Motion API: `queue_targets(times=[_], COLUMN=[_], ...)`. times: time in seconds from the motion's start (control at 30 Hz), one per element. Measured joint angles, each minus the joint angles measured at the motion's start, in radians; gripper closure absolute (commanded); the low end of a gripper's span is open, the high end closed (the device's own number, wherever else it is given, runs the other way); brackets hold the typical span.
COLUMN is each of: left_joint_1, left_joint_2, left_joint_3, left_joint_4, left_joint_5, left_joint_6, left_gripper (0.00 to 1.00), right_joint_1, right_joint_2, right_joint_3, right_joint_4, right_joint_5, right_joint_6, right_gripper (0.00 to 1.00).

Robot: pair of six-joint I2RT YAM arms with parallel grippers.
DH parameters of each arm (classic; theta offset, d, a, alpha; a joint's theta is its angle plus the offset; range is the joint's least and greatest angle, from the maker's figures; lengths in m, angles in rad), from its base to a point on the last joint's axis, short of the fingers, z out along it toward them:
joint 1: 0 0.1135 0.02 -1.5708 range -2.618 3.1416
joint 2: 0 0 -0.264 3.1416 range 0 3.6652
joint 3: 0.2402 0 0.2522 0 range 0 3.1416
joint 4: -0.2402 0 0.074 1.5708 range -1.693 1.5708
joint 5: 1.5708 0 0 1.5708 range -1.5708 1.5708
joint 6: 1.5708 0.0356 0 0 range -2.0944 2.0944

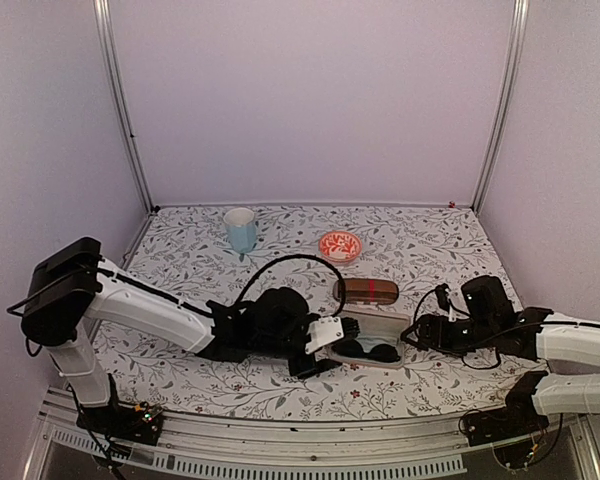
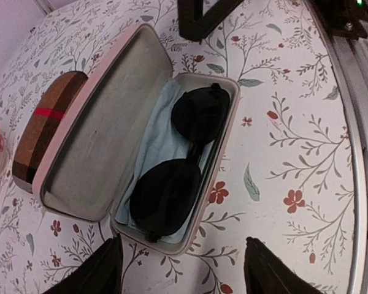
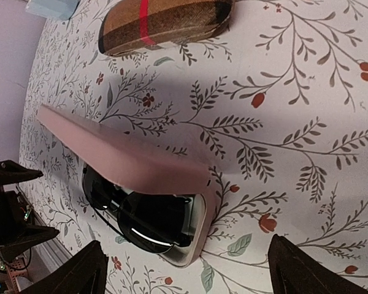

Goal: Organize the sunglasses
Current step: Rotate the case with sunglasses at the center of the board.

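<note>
The black sunglasses lie folded on a pale blue cloth inside the open pink case; they show as well in the top view and the right wrist view. The case's lid stands up. My left gripper hangs just left of the case, open, with nothing between its fingers. On the case's right side my right gripper is open and empty too, its fingers wide apart. A pinkish clear-lens pair is not in view.
A closed brown case with a red band lies just behind the pink case. Farther back stand a light blue cup and a small red patterned bowl. The table's metal front edge runs close to the pink case.
</note>
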Motion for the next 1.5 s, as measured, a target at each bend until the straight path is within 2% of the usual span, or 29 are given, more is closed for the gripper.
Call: queue_targets(times=[0.2,0.57,0.8,1.17,1.5], left_joint_1=[0.055,0.107,0.108,0.118,0.135], left_joint_2=[0.003,0.097,0.132,0.190,0.212], left_joint_3=[-0.005,0.014,0.048,0.101,0.114], left_joint_4=[-0.006,-0.030,-0.041,-0.032,-0.018], left_joint_5=[0.049,0.136,0.156,0.185,0.217], left_joint_6=[-0.088,-0.169,-0.200,-0.266,-0.314], left_gripper=[0.17,0.14,0.14,0.14,0.16], right_joint_1=[0.112,0.296,0.323,0.357,0.360], right_joint_2=[0.057,0.225,0.302,0.317,0.330], right_joint_3=[0.000,0.072,0.127,0.138,0.150], right_joint_4=[0.024,0.033,0.029,0.012,-0.009], right_joint_5=[0.039,0.146,0.193,0.231,0.257], right_joint_6=[0.031,0.055,0.053,-0.019,-0.060], right_gripper=[0.04,0.05,0.07,0.08,0.13])
